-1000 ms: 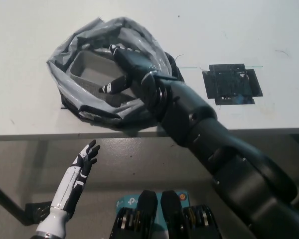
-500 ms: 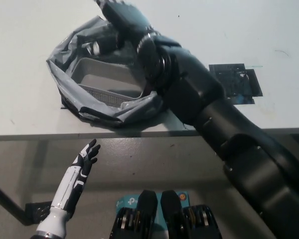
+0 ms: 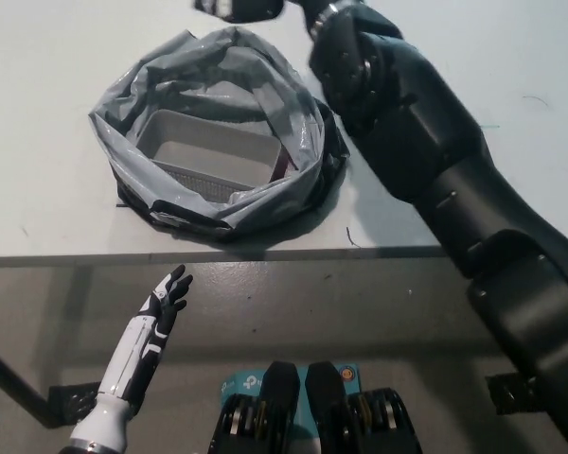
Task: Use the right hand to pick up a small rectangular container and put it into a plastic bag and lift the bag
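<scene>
Surface: white table point(image 3: 57, 189), front edge runs across the middle of my head view; below it a grey floor point(image 3: 360, 322). A dark bracket-like piece point(image 3: 71, 402) sits on the floor at lower left, another point(image 3: 511, 392) at lower right.

Bag point(image 3: 218, 203): grey plastic, lying on the table near the front edge, mouth rolled wide open and facing up. Container point(image 3: 204, 151): small, grey, rectangular, sits inside the bag, upright, open side up, approx. centred in the mouth.

Right arm point(image 3: 426, 161): black, crosses the table from lower right to the top edge. Right hand point(image 3: 239, 8): at the top edge beyond the bag's far rim, mostly cut off by the frame. Well apart from the container, not touching the bag. I cannot tell its finger state.

Left hand point(image 3: 161, 307): white, resting below the table edge at lower left, fingers spread, nothing in it.
</scene>
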